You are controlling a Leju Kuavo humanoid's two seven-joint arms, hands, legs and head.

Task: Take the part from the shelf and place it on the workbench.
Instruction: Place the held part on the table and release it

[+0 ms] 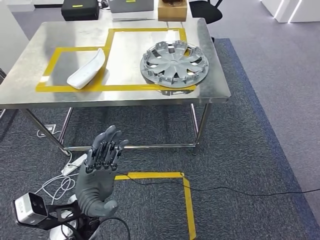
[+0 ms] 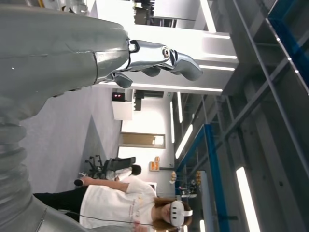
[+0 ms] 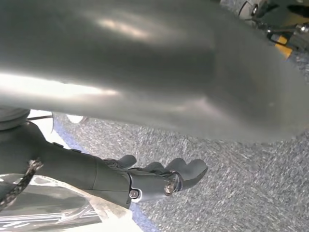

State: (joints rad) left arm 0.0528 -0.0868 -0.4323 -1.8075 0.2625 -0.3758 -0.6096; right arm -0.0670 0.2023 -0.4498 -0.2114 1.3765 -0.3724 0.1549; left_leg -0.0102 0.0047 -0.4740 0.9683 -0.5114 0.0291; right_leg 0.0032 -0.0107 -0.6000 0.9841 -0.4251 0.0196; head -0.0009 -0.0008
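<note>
Your left robot hand (image 1: 100, 172) is raised low in front of you, upright, fingers (image 1: 107, 147) pointing up and close together, thumb off to the side, nothing in it. The wrist cam (image 1: 30, 207) sits just behind it on its bracket. In the left wrist view the same robot hand (image 2: 109, 53) is empty too, fingers (image 2: 175, 60) lightly bent, and past them a person (image 2: 120, 205) w/ a white headset and white shirt stands in the bkgd.

Your right robot hand (image 3: 146, 179) hangs over grey carpet (image 3: 236, 193), fingers (image 3: 186, 170) loosely curled, not gripping anything; part of it is hidden by a big silver cover, so you can't tell more abt the thumb.

Just beyond the left robot hand, on the floor, is a yellow tape corner (image 1: 186, 192) w/ a black cable (image 1: 241, 189) across it, and white cables (image 1: 56, 182) to its left.

Farther ahead is the steel worktop (image 1: 211, 92) marked w/ yellow tape frames (image 1: 109, 45). Ahead and to the right of the left robot hand, the silver wheel cover (image 1: 174, 63) lies flat on the worktop, its near edge over the tape. A white curved trim part (image 1: 86, 69) lies straight ahead, in the left frame, well apart from the wheel cover.

Behind the worktop: a black case (image 1: 80, 9) and a brown box (image 1: 172, 10).
</note>
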